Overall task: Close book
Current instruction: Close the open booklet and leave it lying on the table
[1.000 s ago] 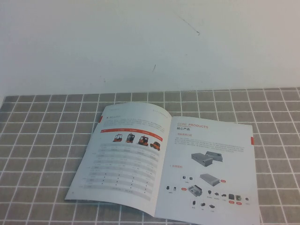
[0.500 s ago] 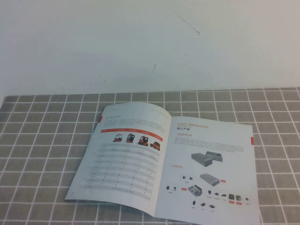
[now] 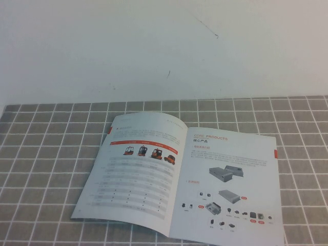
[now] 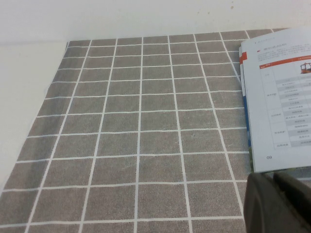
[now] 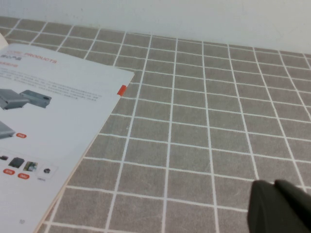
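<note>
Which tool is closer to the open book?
Left. The left tool is beside the book at its left page's corner; the right tool is over cloth, well off the right page.

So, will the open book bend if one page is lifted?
Probably floppy: the book is thin, its left page bowing near the fold. Likely light, so it may slide on the cloth. Left gripper and right gripper sit off its outer edges.

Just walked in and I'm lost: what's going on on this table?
The book lies open, pages up, on the grey checked cloth, and nothing is touching it. The left gripper is near the corner of the book's left page. The right gripper is over bare cloth on the book's right side. Neither shows in the high view, and closing has not begun.
</note>
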